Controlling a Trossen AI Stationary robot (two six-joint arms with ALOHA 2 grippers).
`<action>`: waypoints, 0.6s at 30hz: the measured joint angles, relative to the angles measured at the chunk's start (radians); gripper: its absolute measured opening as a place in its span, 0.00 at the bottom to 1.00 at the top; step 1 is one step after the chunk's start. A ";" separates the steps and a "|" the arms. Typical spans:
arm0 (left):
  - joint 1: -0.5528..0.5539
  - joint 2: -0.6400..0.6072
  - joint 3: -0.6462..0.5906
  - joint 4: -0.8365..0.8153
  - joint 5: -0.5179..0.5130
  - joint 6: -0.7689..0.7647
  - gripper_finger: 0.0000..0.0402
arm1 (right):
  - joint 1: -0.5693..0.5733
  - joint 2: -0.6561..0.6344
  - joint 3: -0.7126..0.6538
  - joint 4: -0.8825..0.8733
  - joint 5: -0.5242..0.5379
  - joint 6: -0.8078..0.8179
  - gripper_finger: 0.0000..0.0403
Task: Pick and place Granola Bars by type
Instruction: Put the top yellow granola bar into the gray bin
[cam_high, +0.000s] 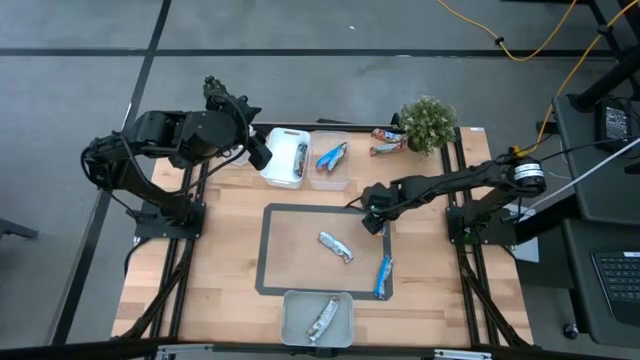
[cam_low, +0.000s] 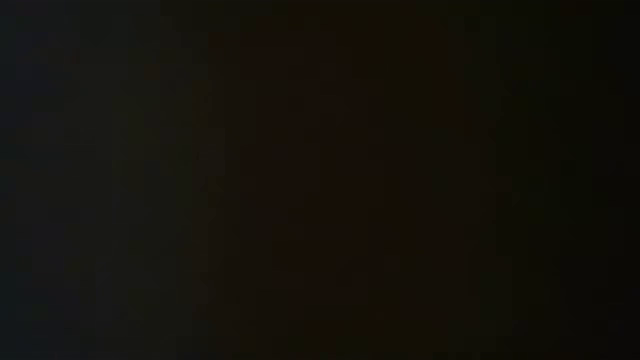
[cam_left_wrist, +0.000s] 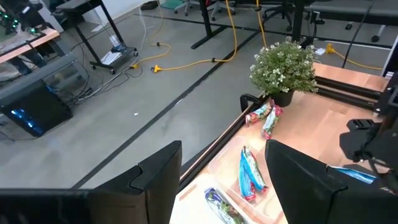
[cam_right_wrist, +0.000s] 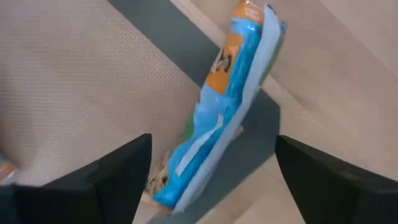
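Observation:
A blue-wrapped granola bar (cam_high: 383, 277) lies flat across the near right side of a dark tape rectangle. In the right wrist view another blue bar shows under my open right gripper (cam_right_wrist: 212, 142), untouched. My right gripper (cam_high: 376, 222) hovers just beyond the first bar, toward the far edge. A silver bar (cam_high: 336, 246) lies inside the rectangle. My left gripper (cam_high: 262, 152) is open at the far edge beside a white tray (cam_high: 285, 155) that holds one bar. In the left wrist view my left gripper (cam_left_wrist: 224, 155) looks over blue bars (cam_left_wrist: 250, 177) in a clear tray (cam_high: 330, 160). The low view is black.
A small tray (cam_high: 317, 318) at the near edge holds a silver bar. Brown-red bars (cam_high: 388, 140) lie by a potted plant (cam_high: 428, 122) at the far right. The dark tape rectangle (cam_high: 266, 250) marks the table's middle. Bare wood lies left of it.

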 joint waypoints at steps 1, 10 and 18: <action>0.000 0.000 0.000 0.000 0.000 0.000 0.56 | 0.000 0.012 0.000 0.009 -0.002 -0.005 0.83; 0.000 0.000 0.000 0.000 0.003 0.000 0.56 | 0.000 0.094 0.001 0.038 -0.022 -0.028 0.65; 0.000 0.000 0.000 0.000 0.005 0.000 0.56 | 0.001 0.048 -0.001 0.036 -0.030 -0.098 0.24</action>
